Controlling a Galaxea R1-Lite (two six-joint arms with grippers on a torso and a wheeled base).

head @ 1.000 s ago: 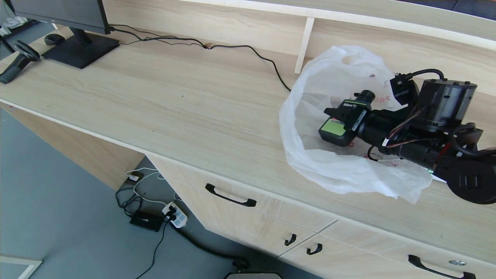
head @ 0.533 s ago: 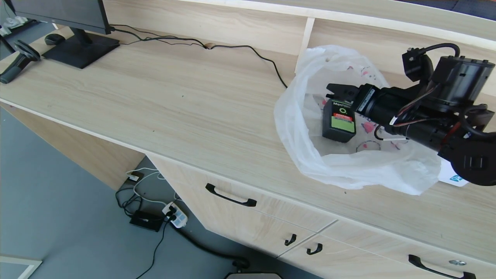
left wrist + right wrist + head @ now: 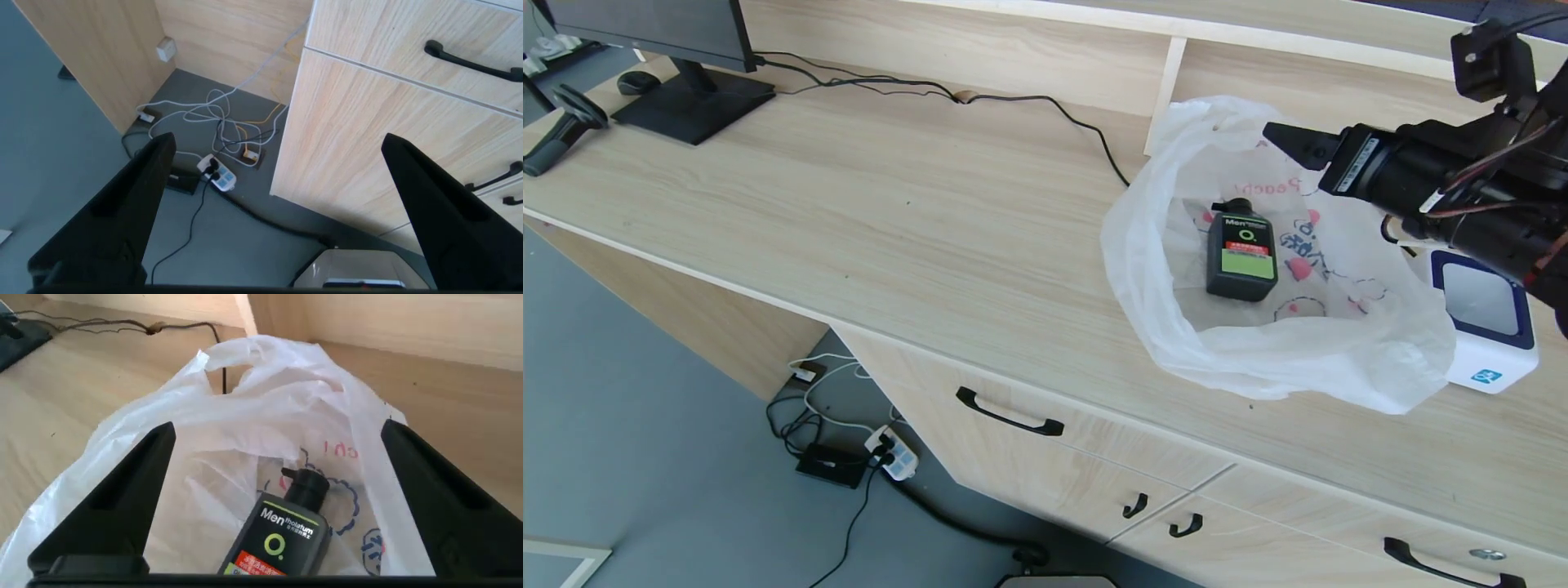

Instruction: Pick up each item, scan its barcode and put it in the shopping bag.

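Risk: the limp shopping bag (image 3: 1143,269) lies near the counter (image 3: 931,237) edge, and its loose rim could snag on the right gripper (image 3: 1298,145), which hangs just above the mouth with fingers spread wide and empty; that would drag the bag off. The bag holds one dark bottle (image 3: 1241,253), lying flat on its bottom. Left gripper (image 3: 278,212), fingers apart and holding nothing, hangs low beside the drawers (image 3: 392,122).

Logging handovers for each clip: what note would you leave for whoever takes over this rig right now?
Left gripper: open, empty, hanging low beside the drawers.
Right gripper: open, empty, above the bag's mouth.
Bottle lies flat inside the shopping bag on the counter; the scanner stands beside the bag.
Done: bottle bagged. Whether it was scanned cannot be told.
Left: probably draw the right arm clear of the bag.
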